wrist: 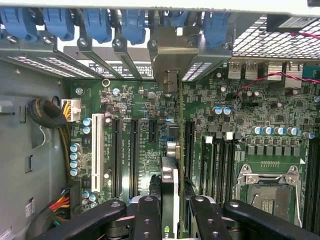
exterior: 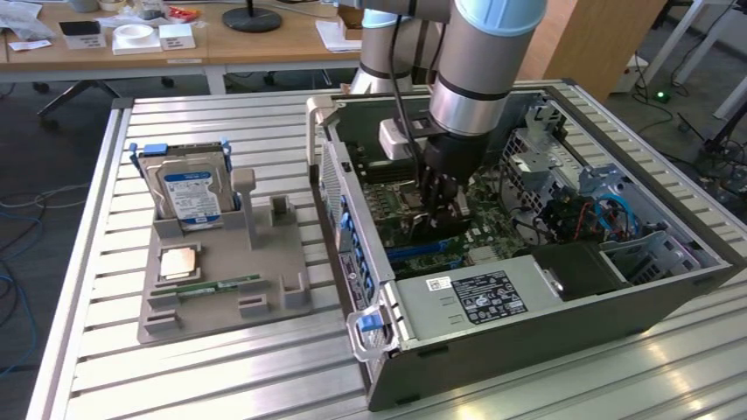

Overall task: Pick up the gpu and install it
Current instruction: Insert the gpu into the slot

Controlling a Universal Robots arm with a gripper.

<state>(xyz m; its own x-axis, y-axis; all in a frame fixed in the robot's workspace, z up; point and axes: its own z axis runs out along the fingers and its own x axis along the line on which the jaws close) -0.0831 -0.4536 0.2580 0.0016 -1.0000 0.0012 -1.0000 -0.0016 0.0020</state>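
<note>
Gpu (wrist: 171, 172) pinched inside the computer case (exterior: 561, 341)
In the exterior view the gripper (exterior: 447, 210) was seen deep in the case. In the wrist view the card was shown clamped edge-on between the fingers (wrist: 148, 215), over the motherboard (wrist: 250, 115) slots.

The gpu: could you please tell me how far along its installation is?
Done: the gpu is off the grey tray and inside the computer case. In hand: the gripper grips it edge-on over the motherboard slots. Left: release; whether it is seated cannot be told.
</note>
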